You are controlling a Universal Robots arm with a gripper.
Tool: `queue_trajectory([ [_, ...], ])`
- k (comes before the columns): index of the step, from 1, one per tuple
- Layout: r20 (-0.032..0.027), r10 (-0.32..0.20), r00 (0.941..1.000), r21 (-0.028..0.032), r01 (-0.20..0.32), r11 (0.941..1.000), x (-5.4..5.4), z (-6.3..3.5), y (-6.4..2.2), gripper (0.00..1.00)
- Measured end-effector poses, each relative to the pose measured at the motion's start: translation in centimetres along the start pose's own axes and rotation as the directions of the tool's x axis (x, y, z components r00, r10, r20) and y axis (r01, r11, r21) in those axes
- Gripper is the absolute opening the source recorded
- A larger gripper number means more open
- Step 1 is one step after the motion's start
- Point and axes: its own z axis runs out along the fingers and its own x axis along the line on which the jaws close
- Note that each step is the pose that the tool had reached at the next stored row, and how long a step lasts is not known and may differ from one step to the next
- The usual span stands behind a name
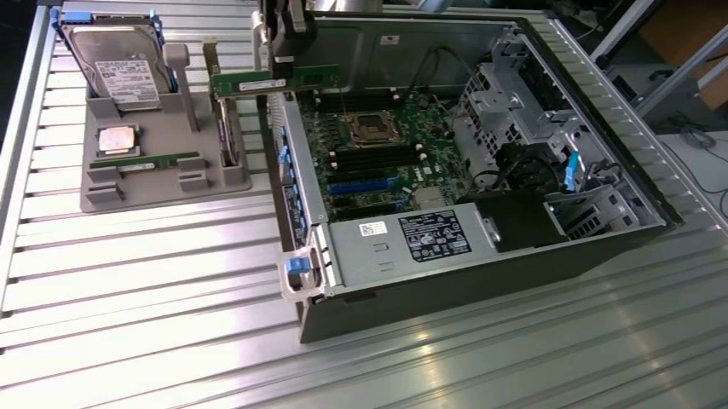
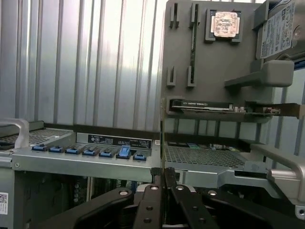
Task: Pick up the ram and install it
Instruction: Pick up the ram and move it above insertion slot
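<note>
The claw is clamped on the ram, whose long axis is held level, apparently parallel to the memory slots lying below and beyond it.

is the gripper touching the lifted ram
Touching. The wrist view shows the gripper shut on the lifted ram, its thin edge pinched between the fingers.

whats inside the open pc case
A green motherboard with a processor socket and black memory slots, a grey power supply, cables and a metal drive cage. Whatever lies under the power supply is covered. The gripper holds the ram by the case's wall.
</note>
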Motion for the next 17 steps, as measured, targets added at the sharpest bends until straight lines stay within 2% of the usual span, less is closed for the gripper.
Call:
queue_trajectory([
  [15, 0.0000, 0.000, 1.0000, 0.0001, 0.000, 1.0000, 0.2, 0.03, -2.43, 0.13],
  [17, 0.0000, 0.000, 1.0000, 0.0000, 0.000, 1.0000, 0.3, 0.04, -2.96, 0.13],
])
